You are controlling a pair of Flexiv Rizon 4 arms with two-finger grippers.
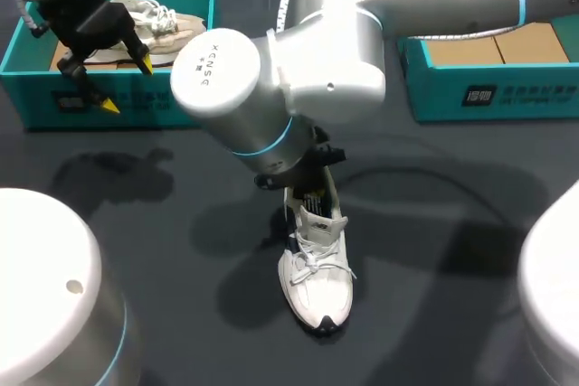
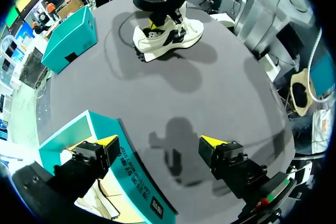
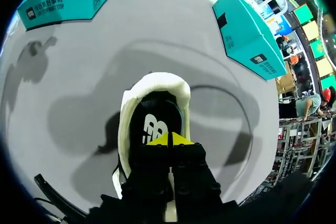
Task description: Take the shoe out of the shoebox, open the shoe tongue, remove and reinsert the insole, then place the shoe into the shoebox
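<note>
The white shoe [image 1: 317,282] stands upright on the dark table [image 1: 181,223], outside and well apart from the left shoebox [image 1: 54,101], with its toe pointing away from that box. It looks light and easy to tip. The knit upper and padded collar are probably soft enough to give under a pinch, while the sole is the stiff part and would take a steadying press. The dark insole [image 3: 155,124] lying inside looks thin and floppy. It is best nipped at its heel edge and peeled up slowly, or the whole shoe may lift with it. The right gripper [image 3: 169,140] points steeply down into the heel opening, far from the shoebox. Its yellow tips are pressed together with no gap showing, and I cannot tell whether the insole's edge is caught between them. The left gripper [image 1: 128,86] hovers over the shoebox's front wall, spread wide and holding nothing. A beige shoe [image 1: 158,20] lies inside the box beyond it.
</note>
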